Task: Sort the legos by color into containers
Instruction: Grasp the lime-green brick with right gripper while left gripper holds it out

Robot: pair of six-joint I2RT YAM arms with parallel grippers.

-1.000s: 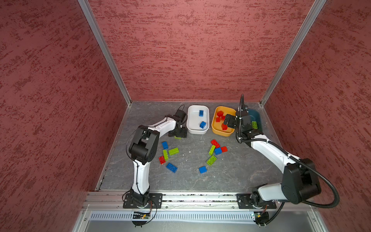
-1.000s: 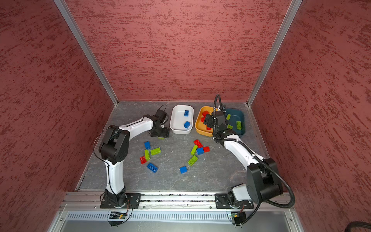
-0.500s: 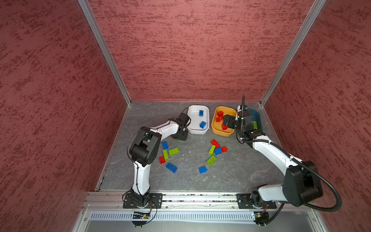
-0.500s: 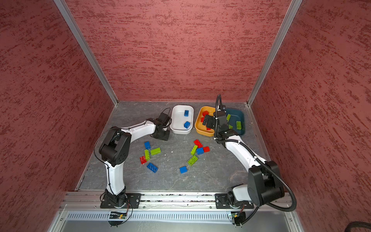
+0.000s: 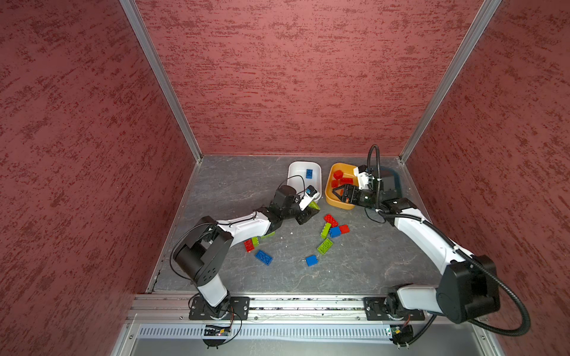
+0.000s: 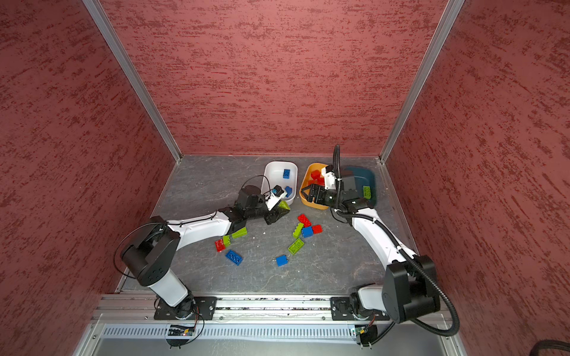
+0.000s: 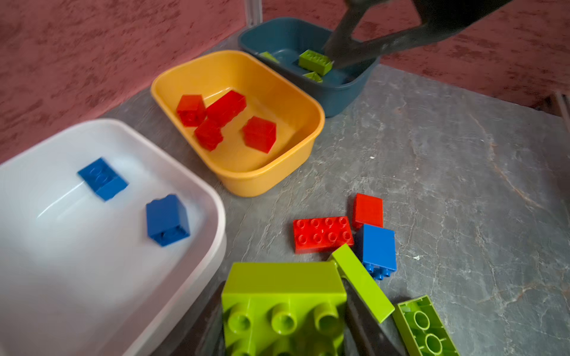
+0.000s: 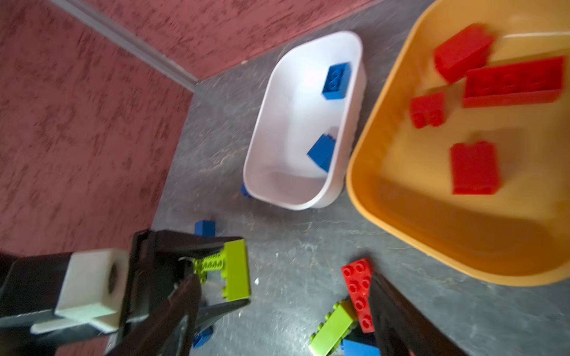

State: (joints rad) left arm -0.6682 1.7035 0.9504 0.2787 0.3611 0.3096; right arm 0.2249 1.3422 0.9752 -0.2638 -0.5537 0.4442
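Observation:
My left gripper point(image 5: 308, 212) is shut on a lime green lego point(image 7: 283, 277), held well above the floor beside the near corner of the white container point(image 5: 294, 168), which holds two blue legos. My right gripper point(image 5: 335, 192) hangs open and empty over the near end of the yellow-orange container point(image 5: 339, 203), where several red legos lie. The dark teal container point(image 6: 368, 175) holds green legos and is partly hidden by the right arm. Loose on the floor lie a red lego point(image 5: 330, 220), a green one point(image 5: 324, 246) and a blue one point(image 5: 311, 260).
More loose bricks lie by the left arm: a blue one point(image 5: 263, 257), a red one point(image 5: 249, 245) and a green one point(image 5: 266, 235). Red textured walls close in the grey floor on three sides. A metal rail point(image 5: 277, 303) runs along the front.
The left gripper closed on the green lego and swung right, from the white container's left side to its near corner. The right gripper moved from the teal container over the yellow-orange one, jaws narrowing slightly.

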